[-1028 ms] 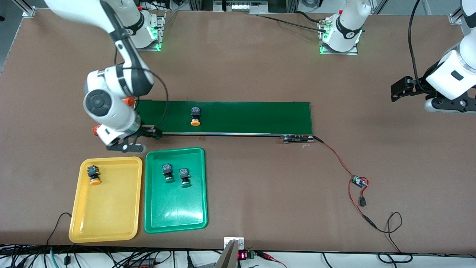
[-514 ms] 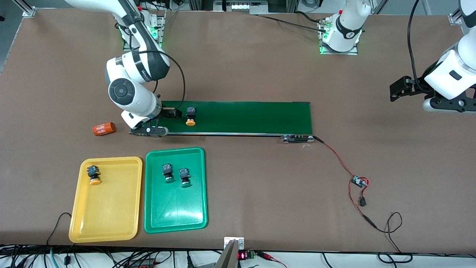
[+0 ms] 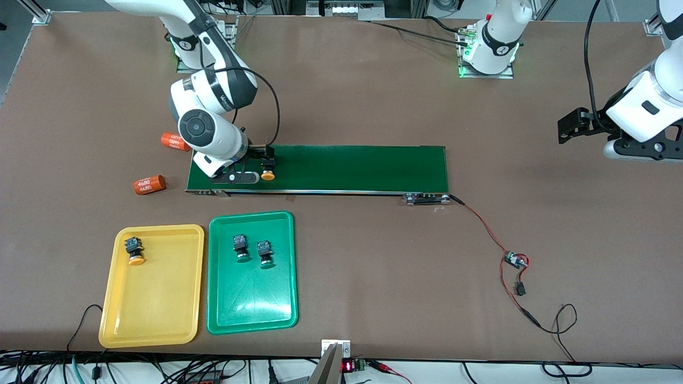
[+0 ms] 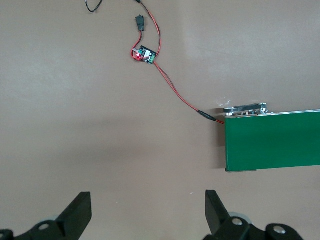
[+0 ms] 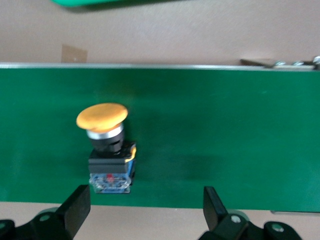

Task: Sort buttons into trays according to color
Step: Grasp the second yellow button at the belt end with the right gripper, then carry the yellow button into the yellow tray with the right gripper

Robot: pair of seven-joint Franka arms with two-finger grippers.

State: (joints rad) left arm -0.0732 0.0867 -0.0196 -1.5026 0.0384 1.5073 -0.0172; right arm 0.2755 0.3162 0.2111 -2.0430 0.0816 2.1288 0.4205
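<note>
One yellow-capped button (image 3: 268,175) (image 5: 102,116) lies on its side on the dark-green conveyor belt (image 3: 352,169), near the right arm's end of it. My right gripper (image 3: 255,166) (image 5: 146,202) hangs open low over that belt end; the button is just ahead of its fingertips, not between them. Another yellow-capped button (image 3: 135,250) lies in the yellow tray (image 3: 155,298). Two green-capped buttons (image 3: 240,248) (image 3: 264,253) lie side by side in the green tray (image 3: 251,304). My left gripper (image 3: 571,128) (image 4: 147,205) waits open over bare table at the left arm's end.
Two orange cylinders printed "4680" (image 3: 149,184) (image 3: 175,142) lie beside the belt at the right arm's end. A red wire runs from the belt's other end (image 4: 275,140) to a small circuit board (image 3: 516,260) (image 4: 145,53). Both trays sit nearer the front camera than the belt.
My right arm swung from beside the yellow tray up to the belt, uncovering the two cylinders. The button on the belt drifted toward the right arm's end. The left arm barely moved.
</note>
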